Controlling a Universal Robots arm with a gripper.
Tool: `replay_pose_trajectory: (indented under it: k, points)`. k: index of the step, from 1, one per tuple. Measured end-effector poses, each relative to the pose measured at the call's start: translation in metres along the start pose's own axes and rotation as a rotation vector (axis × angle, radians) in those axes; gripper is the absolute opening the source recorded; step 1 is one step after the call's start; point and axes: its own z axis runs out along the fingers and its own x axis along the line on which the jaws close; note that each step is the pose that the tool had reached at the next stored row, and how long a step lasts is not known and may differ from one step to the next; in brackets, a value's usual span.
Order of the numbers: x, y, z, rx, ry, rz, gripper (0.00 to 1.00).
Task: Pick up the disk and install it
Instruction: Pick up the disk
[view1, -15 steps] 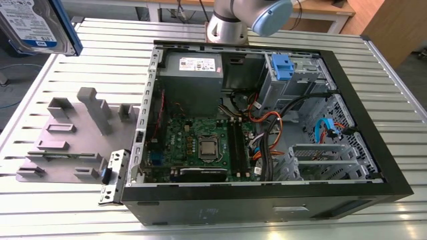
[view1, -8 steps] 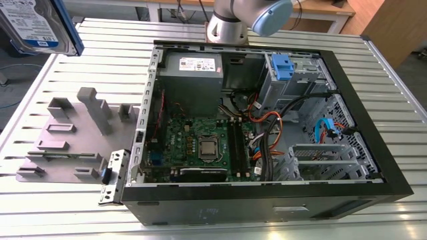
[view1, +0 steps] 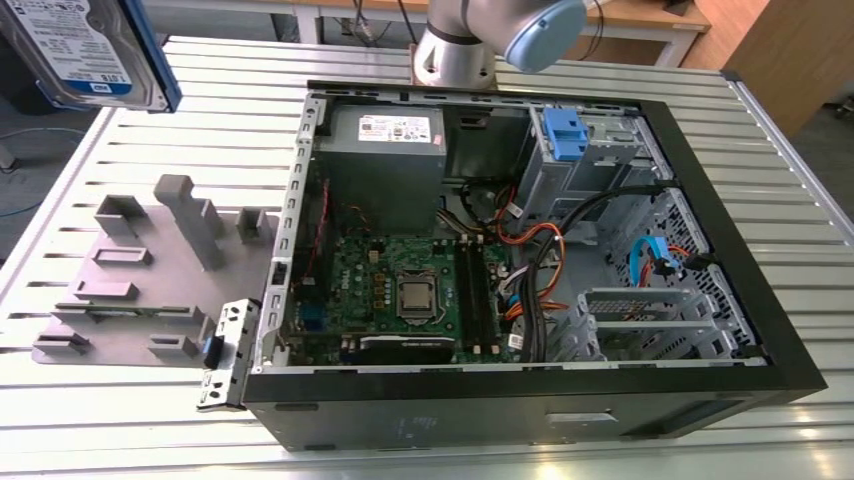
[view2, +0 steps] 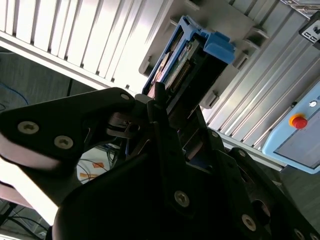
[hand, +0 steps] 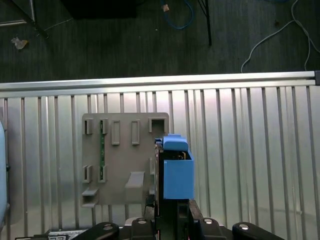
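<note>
You had the gripper (view2: 176, 112) clamped shut on the disk (view2: 195, 55), jaws pressed to either side of it and its blue carrier end sticking out past them. In the first wrist view the disk hung clear over the grey fixture plate (hand: 122, 150) on the slatted metal table (hand: 250, 150). In the exterior view, that plate lay just beside the open computer case (view1: 507, 405).

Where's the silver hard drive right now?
The silver metal hard drive in its blue plastic bracket is at the exterior view's upper left, above the slatted table, left of the black computer case; the first wrist view shows the black gripper holding it.
</note>
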Motion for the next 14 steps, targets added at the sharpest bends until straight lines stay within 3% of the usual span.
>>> replay_pose_trajectory:
  k: [10,14]
  points:
    - [-0.0010,-0.0151,-0.0004,0.0000,0.0000,0.000,0.35]
    - [-0.0011,-0.0158,-0.0004,0.0000,0.0000,0.000,0.35]
